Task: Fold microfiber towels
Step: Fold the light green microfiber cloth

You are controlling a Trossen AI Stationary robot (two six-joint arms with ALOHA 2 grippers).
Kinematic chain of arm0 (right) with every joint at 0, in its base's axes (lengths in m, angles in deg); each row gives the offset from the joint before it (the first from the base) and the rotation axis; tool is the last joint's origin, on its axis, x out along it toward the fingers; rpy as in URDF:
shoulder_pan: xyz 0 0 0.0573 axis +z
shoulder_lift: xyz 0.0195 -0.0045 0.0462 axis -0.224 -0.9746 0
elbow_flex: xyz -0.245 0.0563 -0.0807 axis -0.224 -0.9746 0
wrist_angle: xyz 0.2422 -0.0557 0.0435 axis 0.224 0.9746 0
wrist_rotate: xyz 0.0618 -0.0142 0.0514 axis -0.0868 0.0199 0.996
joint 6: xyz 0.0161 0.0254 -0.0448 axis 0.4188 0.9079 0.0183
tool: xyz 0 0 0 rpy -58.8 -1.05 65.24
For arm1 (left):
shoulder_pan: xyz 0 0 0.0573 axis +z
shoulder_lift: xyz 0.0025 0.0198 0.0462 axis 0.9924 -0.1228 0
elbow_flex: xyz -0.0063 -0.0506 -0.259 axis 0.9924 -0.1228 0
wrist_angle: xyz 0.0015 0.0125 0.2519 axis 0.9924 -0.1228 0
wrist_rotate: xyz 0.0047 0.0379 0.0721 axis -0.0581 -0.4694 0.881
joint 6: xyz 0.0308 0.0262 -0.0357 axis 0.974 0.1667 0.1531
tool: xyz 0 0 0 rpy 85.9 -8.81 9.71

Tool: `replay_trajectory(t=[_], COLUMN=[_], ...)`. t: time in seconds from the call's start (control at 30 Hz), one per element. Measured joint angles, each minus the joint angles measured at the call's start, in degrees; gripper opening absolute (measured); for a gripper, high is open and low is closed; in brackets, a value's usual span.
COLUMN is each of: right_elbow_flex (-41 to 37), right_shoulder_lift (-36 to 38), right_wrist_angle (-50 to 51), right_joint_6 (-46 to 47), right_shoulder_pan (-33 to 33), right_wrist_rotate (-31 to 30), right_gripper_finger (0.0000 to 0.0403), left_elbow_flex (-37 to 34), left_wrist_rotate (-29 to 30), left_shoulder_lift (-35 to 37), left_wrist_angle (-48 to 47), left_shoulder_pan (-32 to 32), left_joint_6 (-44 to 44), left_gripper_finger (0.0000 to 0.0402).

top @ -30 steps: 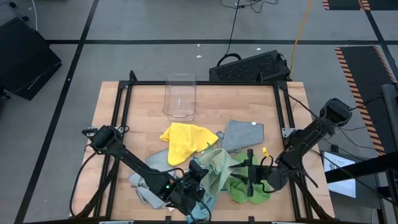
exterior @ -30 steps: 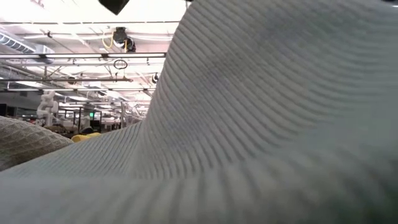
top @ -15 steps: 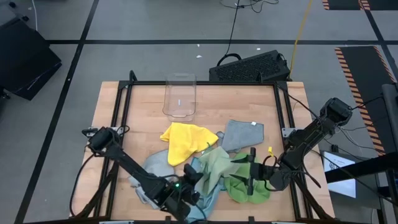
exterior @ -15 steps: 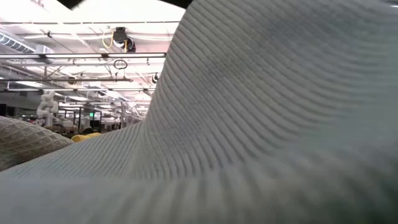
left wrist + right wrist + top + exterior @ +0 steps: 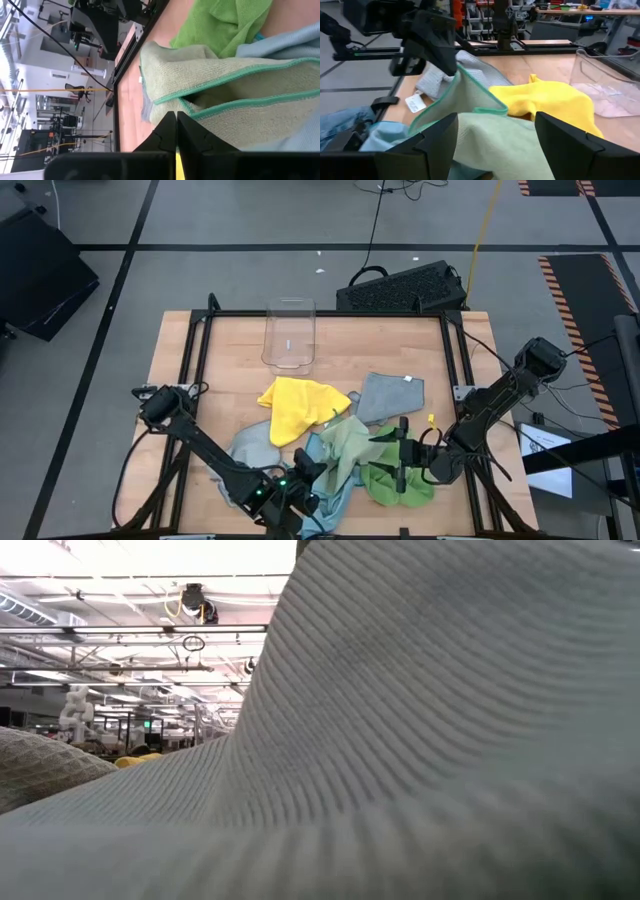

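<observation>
Several towels lie in a heap on the near half of the table: yellow [image 5: 293, 408], grey [image 5: 390, 395], pale green [image 5: 347, 445], bright green [image 5: 398, 482], light blue [image 5: 322, 492] and a second grey one [image 5: 238, 472]. My left gripper [image 5: 312, 477] is at the heap's near left side, shut on the pale green towel [image 5: 240, 95]. My right gripper [image 5: 400, 457] hovers open over the pale green towel [image 5: 515, 145] and the bright green one, and I cannot see it touch either. A towel lying against the low camera [image 5: 420, 720] fills that view. My left gripper pinches the pale green towel at its green-hemmed edge [image 5: 458, 70] between its two shut fingers [image 5: 169, 125]. It comes slanting down from the table's left. That edge stands raised in a peak, and the rest lies on the heap. One layer or several, I cannot tell.
A clear plastic bin [image 5: 290, 335] stands at the far middle of the table. A black frame [image 5: 195, 350] runs around the wooden top. A dark keyboard-like box [image 5: 405, 288] lies beyond the far edge. Bare wood shows at the far left and far right.
My left gripper has gone a little toward the table's near left corner, still shut on the pale green towel's edge. More of the grey and light blue cloth behind it now shows.
</observation>
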Motion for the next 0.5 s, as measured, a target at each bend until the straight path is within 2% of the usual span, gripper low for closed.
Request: replay_trajectory(t=[0.27,0.5], right_elbow_flex=[-1.63,-4.73], right_shoulder_lift=[0.0,0.0], right_wrist_angle=[0.09,-0.86], right_joint_6=[-0.03,0.12], right_shoulder_pan=[-4.13,-7.3], right_wrist_rotate=[0.18,0.26], right_gripper_finger=[0.0243,0.0248], left_elbow_flex=[0.0,0.0], left_wrist_rotate=[0.01,-0.01], left_shoulder_lift=[0.0,0.0], left_wrist_angle=[0.0,-0.02], left_shoulder_pan=[-0.45,-2.42], left_joint_6=[-0.19,-0.25], left_gripper_finger=[0.0004,0.0005])
